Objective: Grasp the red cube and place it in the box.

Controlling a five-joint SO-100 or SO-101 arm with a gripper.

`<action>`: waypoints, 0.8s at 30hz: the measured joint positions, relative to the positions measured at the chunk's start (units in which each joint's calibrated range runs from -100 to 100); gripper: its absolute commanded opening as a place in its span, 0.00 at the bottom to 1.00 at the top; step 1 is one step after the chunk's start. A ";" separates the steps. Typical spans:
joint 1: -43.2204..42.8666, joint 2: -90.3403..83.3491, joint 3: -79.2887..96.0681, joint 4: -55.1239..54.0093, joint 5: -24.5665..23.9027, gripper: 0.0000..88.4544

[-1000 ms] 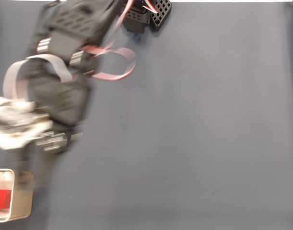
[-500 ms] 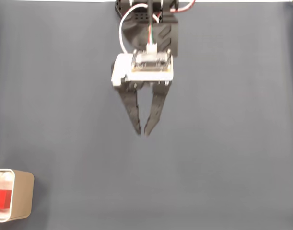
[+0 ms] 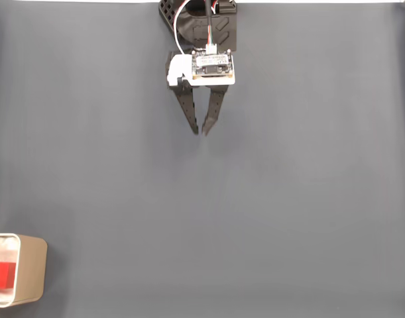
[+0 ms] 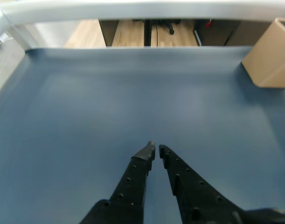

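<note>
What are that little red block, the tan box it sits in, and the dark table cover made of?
The red cube looks like plain plastic or painted wood: flat, even colour, no gloss visible. The box has thin beige walls with rounded corners and a white inside, so probably plastic or coated card; its outside looks matte in the wrist view. The table cover seems a matte blue-grey mat, rubber or fabric, with no glare.

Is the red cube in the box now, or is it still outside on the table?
In. In the fixed view the cube lies within the walls of the box, at the lower left corner, far from the hand.
</note>
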 measured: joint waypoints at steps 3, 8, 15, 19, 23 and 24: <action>0.00 -6.08 2.98 9.07 -0.24 0.00; 0.00 -8.68 4.52 21.48 -0.29 0.00; 0.07 -9.64 5.97 29.99 -0.24 0.00; 0.07 -9.81 5.97 30.79 -0.54 0.00; 0.07 -9.81 5.97 30.79 -0.54 0.00; 0.07 -9.81 5.97 30.79 -0.54 0.00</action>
